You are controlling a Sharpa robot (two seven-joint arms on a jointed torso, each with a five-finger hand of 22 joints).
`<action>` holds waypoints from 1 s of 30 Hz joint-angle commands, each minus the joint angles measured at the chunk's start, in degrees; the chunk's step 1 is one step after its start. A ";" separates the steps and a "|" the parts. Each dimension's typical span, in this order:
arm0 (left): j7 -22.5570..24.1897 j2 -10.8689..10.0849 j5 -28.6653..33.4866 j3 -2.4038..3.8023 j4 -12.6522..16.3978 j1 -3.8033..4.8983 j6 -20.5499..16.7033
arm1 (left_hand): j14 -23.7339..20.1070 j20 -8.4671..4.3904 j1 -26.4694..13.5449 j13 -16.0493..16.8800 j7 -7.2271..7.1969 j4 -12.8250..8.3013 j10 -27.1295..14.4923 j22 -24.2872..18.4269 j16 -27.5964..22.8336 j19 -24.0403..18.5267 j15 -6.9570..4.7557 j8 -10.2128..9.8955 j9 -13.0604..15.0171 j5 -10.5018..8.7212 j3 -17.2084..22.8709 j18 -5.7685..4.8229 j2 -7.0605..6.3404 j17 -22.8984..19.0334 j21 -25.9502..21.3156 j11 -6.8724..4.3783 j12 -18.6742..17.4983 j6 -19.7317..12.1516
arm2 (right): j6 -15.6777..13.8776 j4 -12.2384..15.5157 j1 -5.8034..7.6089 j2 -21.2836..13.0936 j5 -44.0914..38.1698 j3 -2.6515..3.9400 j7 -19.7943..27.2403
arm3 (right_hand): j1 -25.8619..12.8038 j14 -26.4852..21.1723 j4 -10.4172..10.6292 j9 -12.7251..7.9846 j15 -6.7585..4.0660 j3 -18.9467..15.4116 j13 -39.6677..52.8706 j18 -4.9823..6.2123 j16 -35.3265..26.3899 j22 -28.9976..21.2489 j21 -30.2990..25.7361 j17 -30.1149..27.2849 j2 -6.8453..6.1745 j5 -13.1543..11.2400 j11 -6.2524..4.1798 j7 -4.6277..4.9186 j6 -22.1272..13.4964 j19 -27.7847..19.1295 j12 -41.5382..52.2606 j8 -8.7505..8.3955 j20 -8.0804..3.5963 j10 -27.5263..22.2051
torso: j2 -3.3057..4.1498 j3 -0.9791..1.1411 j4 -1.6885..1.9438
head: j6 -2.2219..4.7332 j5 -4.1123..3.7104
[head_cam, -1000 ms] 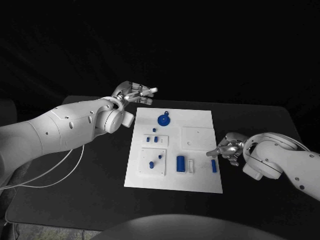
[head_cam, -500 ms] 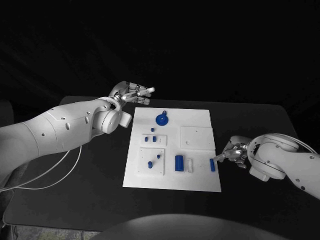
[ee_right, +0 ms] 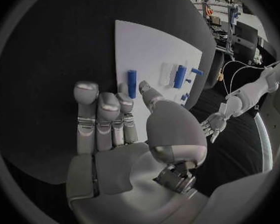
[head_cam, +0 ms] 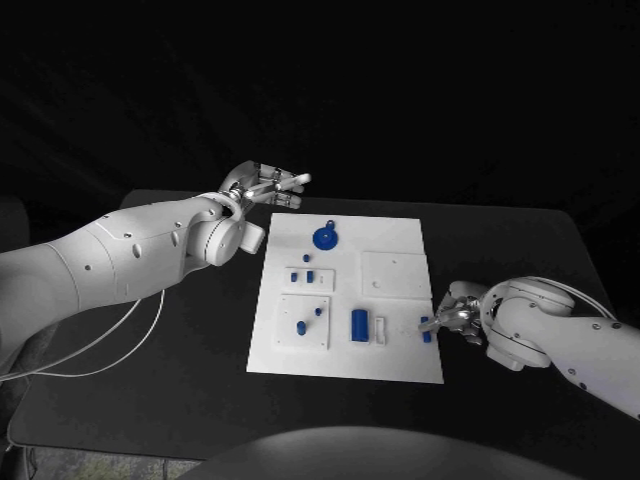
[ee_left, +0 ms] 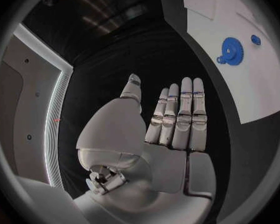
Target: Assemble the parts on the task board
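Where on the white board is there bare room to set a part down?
The task board is bare along its near edge, below the blue pieces, and at its far right corner beside the blue gear. It is crowded mid-board, while the right hand reaches the blue rod at the right edge.

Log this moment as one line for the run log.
left hand: open, off board | right hand: open, at blue pin | task board: unassembled

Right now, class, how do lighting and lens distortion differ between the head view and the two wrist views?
Head view: dark room, bright white board, straight edges, no glare. Left wrist view: fisheye circle, the board edge bends, the left hand looms large and evenly lit. Right wrist view: same fisheye bend on the board, the right hand grey and softly shaded against the black table.
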 commanded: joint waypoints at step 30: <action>-0.18 0.41 0.24 0.04 0.00 0.03 1.08 | -0.33 0.20 -0.10 0.07 0.03 -0.81 -0.43 -0.43 -0.18 -0.20 -0.07 -0.17 0.07 0.24 -0.55 -0.63 0.92 0.06 0.40 0.03 0.27 -0.61 | -0.79 -3.51 -1.05 4.42 -11.28 -3.50 -1.67 | 2.35 0.06 -5.15 -1.70 0.09 6.22 0.35 -0.47 0.31 0.67 0.72 0.40 -0.76 7.05 0.09 0.32 -0.98 2.87 -0.24 -0.34 0.18 -0.87 | -0.03 0.01 -0.06 | -0.48 0.30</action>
